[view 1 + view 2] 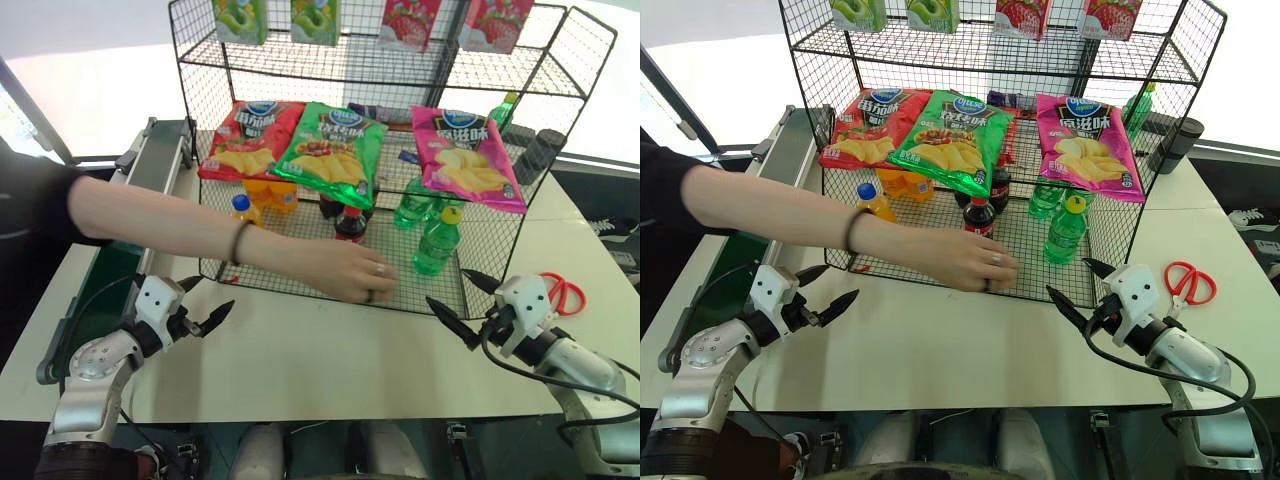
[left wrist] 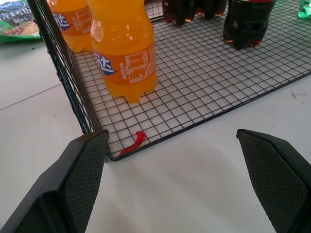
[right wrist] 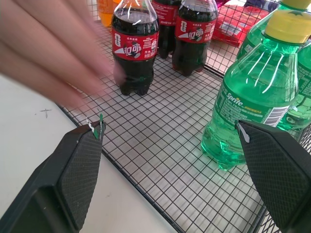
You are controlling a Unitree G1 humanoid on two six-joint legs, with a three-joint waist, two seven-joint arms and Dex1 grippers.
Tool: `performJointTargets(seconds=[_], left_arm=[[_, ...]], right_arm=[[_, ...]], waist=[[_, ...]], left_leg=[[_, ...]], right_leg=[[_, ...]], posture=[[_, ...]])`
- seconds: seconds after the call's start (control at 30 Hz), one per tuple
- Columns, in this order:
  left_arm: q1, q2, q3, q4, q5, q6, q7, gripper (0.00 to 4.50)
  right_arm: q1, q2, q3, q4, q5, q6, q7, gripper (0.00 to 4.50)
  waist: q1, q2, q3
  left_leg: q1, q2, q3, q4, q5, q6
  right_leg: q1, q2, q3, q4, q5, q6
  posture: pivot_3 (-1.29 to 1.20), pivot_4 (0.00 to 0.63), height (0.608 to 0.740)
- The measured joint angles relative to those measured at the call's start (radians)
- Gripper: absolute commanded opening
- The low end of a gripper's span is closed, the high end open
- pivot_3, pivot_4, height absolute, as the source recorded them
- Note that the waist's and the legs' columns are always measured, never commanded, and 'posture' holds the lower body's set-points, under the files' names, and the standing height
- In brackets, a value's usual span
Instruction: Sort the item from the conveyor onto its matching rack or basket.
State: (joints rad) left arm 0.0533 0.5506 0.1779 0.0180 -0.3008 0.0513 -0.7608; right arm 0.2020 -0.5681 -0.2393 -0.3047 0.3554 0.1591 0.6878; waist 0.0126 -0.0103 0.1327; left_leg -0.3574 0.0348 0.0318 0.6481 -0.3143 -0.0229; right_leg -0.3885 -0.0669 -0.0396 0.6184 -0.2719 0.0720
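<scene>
Waited with both grippers spread and empty while a person's hand crossed the basket front.

Nearest, at 7 o'clock, left gripper [image 1: 196, 311] gaped over bare table [image 1: 330, 365]; at 5 o'clock, right gripper [image 1: 462, 300] likewise, holding nothing. Beyond, hand [image 1: 350, 272] moved above basket [image 1: 300, 290] edge at centre. Green bottle [image 1: 438, 240] stood inside basket at 1 o'clock, in front of its twins. Conveyor [image 1: 160, 165] ran at 10 o'clock, no bottle seen on it. Best held back until hand cleared, probably.

We're seeing a clear-green soda bottle [image 3: 252, 104] wearing a yellow cap [image 3: 290, 25], cola bottles [image 3: 135, 46] showing red labels, an orange-drink bottle [image 2: 124, 46], a black grid rack [image 1: 300, 62], and red-handled scissors [image 1: 1189, 281].
</scene>
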Motion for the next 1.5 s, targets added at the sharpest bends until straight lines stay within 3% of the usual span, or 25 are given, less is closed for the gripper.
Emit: performJointTargets(seconds=[1.5], left_arm=[[-0.008, -0.011, -0.006, 0.0, 0.006, 0.005, -0.002, 4.5]], right_arm=[[0.022, 0.007, 0.005, -0.003, -0.019, -0.001, -0.014, 4.45]], waist=[[0.0, 0.0, 0.0]], left_leg=[[0.0, 0.0, 0.0, 0.0, 0.0, 0.0]], right_leg=[[0.0, 0.001, 0.0, 0.0, 0.001, 0.001]], posture=[[0.0, 0.15, 0.74]])
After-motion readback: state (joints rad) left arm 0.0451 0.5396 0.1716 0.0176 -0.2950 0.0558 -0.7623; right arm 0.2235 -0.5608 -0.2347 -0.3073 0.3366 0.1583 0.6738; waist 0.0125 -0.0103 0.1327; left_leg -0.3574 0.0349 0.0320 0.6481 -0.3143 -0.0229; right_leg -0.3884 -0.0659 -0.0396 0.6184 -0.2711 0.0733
